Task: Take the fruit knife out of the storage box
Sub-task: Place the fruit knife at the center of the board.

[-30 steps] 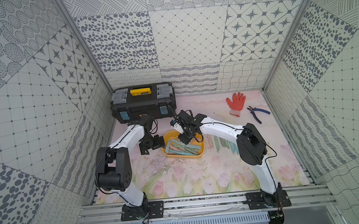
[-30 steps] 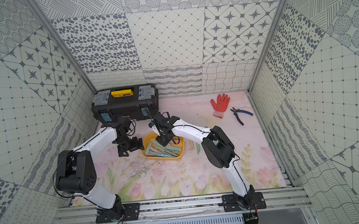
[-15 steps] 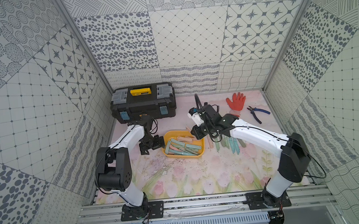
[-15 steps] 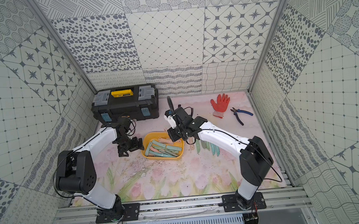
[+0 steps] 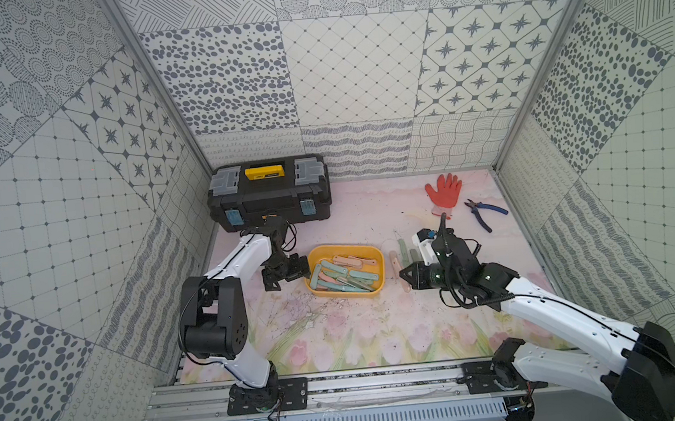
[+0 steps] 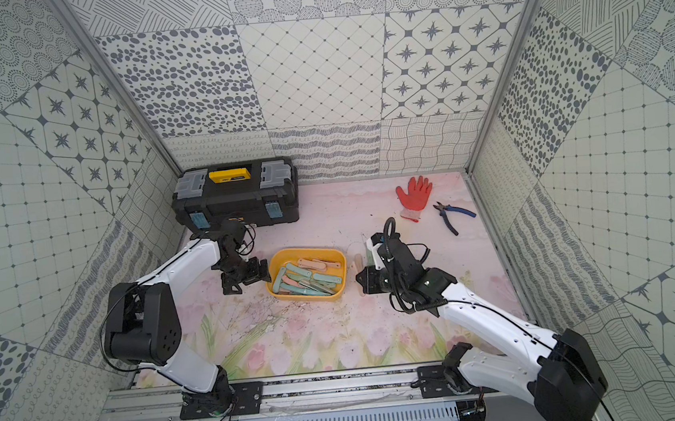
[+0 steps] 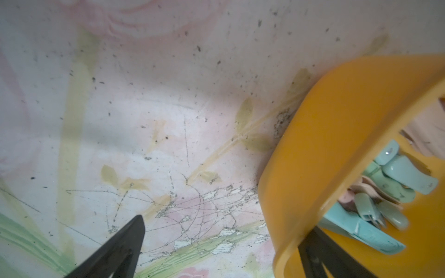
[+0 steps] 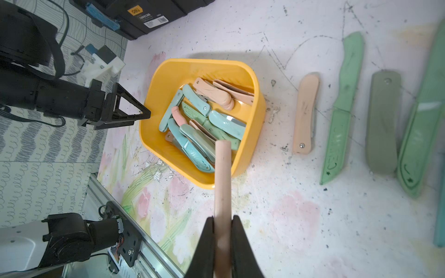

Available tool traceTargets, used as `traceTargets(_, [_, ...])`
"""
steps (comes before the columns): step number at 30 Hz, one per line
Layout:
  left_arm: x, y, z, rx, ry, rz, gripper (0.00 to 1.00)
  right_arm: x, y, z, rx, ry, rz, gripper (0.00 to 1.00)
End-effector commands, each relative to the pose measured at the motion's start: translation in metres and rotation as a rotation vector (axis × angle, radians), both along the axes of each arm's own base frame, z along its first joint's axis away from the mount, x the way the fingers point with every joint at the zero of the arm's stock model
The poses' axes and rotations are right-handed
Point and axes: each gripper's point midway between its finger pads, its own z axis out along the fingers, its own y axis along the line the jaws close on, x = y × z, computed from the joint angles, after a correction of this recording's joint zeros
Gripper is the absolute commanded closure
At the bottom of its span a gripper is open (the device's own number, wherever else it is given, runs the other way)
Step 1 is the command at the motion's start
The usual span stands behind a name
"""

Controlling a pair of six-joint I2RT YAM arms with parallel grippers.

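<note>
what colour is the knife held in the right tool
Pale peach-pink. The knife clamped in the right tool shows best in the right wrist view.

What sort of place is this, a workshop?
Probably a robot test booth: patterned panels wall in a tabletop, two arms are bolted to a front rail, and a toolbox and tub of folding knives serve as props.

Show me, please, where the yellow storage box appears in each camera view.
Top view: storage box mid-table, nearer the robot than the black toolbox.
Top view: same layout, box mid-table.
Left wrist: only its near wall, close up.
Right wrist: whole box, beyond the peach fruit knife in the right gripper.
Shared landmark: the pastel folding knives piled inside.
</note>
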Motion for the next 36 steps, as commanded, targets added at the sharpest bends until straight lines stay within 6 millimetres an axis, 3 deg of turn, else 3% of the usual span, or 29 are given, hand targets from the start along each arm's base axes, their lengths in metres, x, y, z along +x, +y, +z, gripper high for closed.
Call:
traceTargets(1, [-0.004,0.004,0.005,0.014,0.021,0.019,0.04,-0.008,0.002,-0.003,0.112,0.062,-0.057,0.95])
traceTargets(5, [-0.005,0.004,0.005,0.015,0.022,0.018,0.04,-0.028,0.0,-0.043,0.116,0.191,-0.055,0.96])
traceTargets(12, [-0.005,0.004,0.005,0.014,0.021,0.018,0.04,-0.036,0.004,-0.083,0.13,0.266,-0.083,0.95])
traceTargets(23, [-0.005,0.004,0.004,0.014,0.025,0.018,0.04,-0.035,0.024,-0.109,0.142,0.293,-0.056,0.92])
traceTargets(36, [-0.005,0.005,0.004,0.016,0.025,0.02,0.04,-0.039,0.024,-0.13,0.073,0.356,-0.061,0.84])
